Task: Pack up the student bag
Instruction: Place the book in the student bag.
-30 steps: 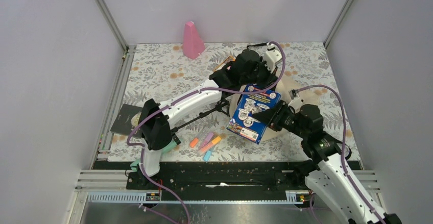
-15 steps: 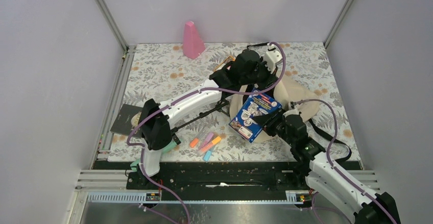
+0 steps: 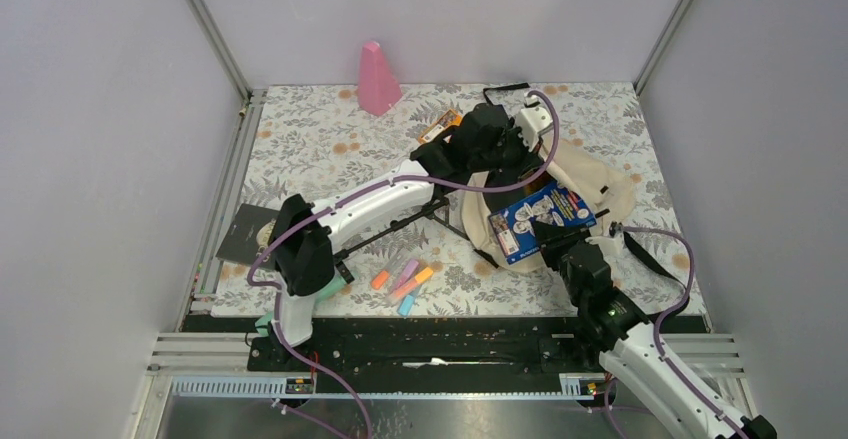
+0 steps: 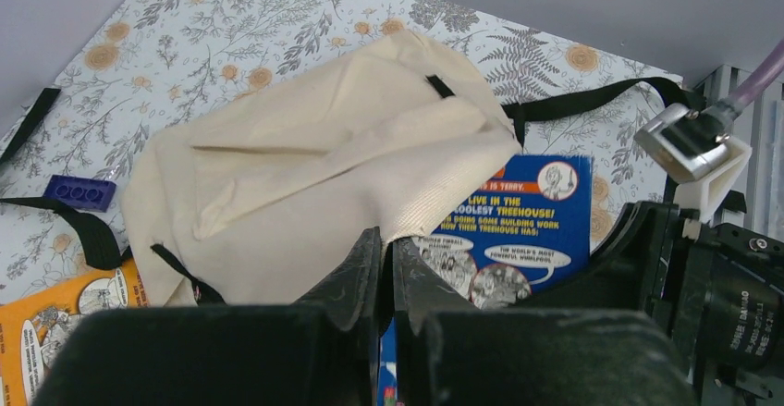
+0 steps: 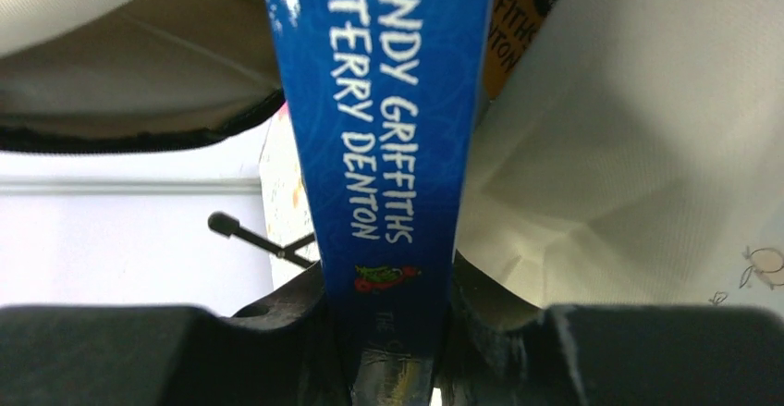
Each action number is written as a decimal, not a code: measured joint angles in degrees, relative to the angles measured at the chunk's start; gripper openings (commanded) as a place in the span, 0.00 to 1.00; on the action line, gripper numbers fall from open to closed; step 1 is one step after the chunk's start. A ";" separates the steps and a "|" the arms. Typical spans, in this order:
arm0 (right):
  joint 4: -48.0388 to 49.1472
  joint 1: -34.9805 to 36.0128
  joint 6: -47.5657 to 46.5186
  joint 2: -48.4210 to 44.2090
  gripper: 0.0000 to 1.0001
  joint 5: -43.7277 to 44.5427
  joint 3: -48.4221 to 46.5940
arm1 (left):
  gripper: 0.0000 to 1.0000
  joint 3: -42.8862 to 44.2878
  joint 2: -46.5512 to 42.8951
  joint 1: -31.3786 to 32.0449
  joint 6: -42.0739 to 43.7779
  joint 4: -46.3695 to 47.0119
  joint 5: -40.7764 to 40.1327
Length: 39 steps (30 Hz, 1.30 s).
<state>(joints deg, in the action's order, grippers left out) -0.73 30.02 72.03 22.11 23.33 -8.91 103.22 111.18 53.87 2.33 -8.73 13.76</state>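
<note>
Swung rightward, the right end effector (image 3: 553, 237) grasps the blue book (image 3: 540, 221), spine aimed into the student bag (image 3: 592, 174), which lies at its 1 o'clock. Farther off at 11 o'clock, the left end effector (image 3: 500, 159), clenched on the bag's rim, lifts the mouth; open bench (image 3: 300, 139) lies at 9 o'clock.

The white-and-black left arm (image 3: 370, 204) stretches diagonally from its base to the far centre of the table, with its wrist angled down. Its black two-finger left gripper (image 4: 383, 244) has the jaws pressed together, pinching the edge of the cream fabric backpack (image 4: 305, 156). The white-and-black right arm (image 3: 655, 364) reaches forward and inward. Its black right gripper (image 5: 398, 318) clamps the spine of a blue paperback book (image 5: 388, 101), jaws partly apart.
</note>
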 measured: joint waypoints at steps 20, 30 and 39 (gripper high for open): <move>7.56 0.37 5.70 5.77 0.00 16.15 -0.59 | 0.00 -4.61 -2.36 0.52 3.65 1.01 0.83; 20.87 0.35 6.73 22.40 0.00 23.78 -0.68 | 0.00 -5.35 -2.38 0.50 -3.15 4.22 5.27; 27.23 -0.94 9.27 33.46 0.00 27.98 -3.45 | 0.00 -5.31 -2.36 0.50 -7.34 5.90 8.13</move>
<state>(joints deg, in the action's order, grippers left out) 26.50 29.08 81.30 55.57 51.31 -12.36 97.91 108.81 54.37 -5.02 -2.83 21.89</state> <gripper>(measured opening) 0.342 0.022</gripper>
